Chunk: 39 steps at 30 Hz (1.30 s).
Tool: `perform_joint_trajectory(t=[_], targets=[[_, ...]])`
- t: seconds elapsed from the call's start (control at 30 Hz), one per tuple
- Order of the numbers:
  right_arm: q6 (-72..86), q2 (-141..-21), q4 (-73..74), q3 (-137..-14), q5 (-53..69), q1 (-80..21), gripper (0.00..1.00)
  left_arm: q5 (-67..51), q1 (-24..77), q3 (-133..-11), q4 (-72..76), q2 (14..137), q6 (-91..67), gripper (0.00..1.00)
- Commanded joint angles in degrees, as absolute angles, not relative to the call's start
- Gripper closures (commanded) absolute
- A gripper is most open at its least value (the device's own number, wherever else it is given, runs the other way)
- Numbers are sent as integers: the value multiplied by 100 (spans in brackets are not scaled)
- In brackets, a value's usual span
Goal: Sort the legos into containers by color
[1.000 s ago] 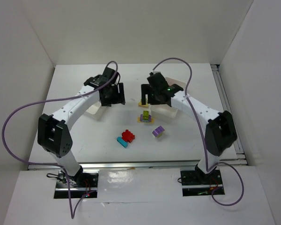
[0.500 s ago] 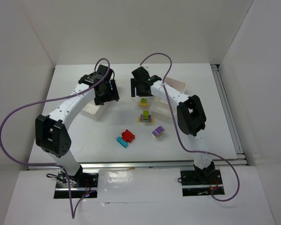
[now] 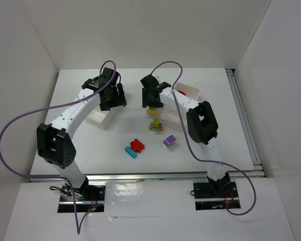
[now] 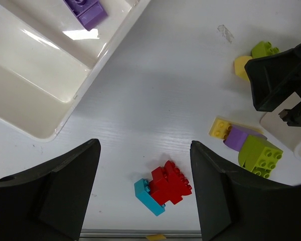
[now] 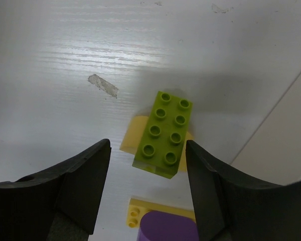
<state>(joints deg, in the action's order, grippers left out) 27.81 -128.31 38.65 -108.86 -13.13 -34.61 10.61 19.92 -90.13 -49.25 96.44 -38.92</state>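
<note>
My right gripper (image 3: 152,100) (image 5: 148,146) hangs open just above a lime green lego (image 5: 164,133) that lies on a yellow piece (image 5: 131,134), one finger on each side and neither touching. My left gripper (image 3: 114,96) (image 4: 144,163) is open and empty, above the inner edge of the left container (image 3: 97,118) (image 4: 50,75), which holds a purple lego (image 4: 85,10). A red and cyan cluster (image 3: 135,147) (image 4: 163,187), a lime, purple and yellow cluster (image 3: 155,125) (image 4: 246,145) and a purple and yellow pair (image 3: 169,141) lie on the table.
The right container (image 3: 186,96) (image 5: 281,135) stands just right of the right gripper, with something red (image 3: 180,92) inside it. A scrap of tape (image 5: 103,85) is stuck to the table. Both arms reach over the far half, their grippers close together.
The right arm has come down and left, over the lime and yellow legos, and its jaws have narrowed. The left gripper has shifted slightly back and left.
</note>
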Motion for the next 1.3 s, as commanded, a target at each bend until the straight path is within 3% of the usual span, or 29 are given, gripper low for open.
perform_joint_trajectory(t=[0.0, 0.07, 0.2, 0.23, 0.33, 0.7, 0.87, 1.03, 1.27], targets=[[2900, -12963, 3929, -11057, -1266, -3437, 33, 976, 1951, -9167, -4852, 9562, -3744, 17], [2900, -13025, 3981, -11109, -1213, -3437, 37, 976, 1951, -9167, -4799, 9615, -3692, 17], [2900, -13025, 3981, -11224, -1151, -3437, 56, 923, 1951, -9228, -4799, 9720, -3691, 17], [2848, -13025, 3981, -11224, -1151, -3437, 65, 923, 1951, -9281, -4799, 9721, -3691, 17], [2787, -12868, 3920, -11276, -1099, -3437, 73, 923, 1951, -9334, -4799, 9773, -3639, 17], [2373, -11392, 3234, -10803, -697, -3305, 73, 493, 1951, -9668, -4650, 9940, -3393, 18], [2574, -11021, 3033, -10477, 516, -2813, 73, -1375, 1898, -9361, -3842, 9870, -2314, 4], [2839, -10750, 3032, -10284, 1712, -2479, 73, -2240, 1968, -8956, -3130, 9677, -2109, 4], [2953, -10617, 3085, -10231, 2100, -2426, 73, -2926, 2206, -9079, -2435, 9799, -2170, 3]])
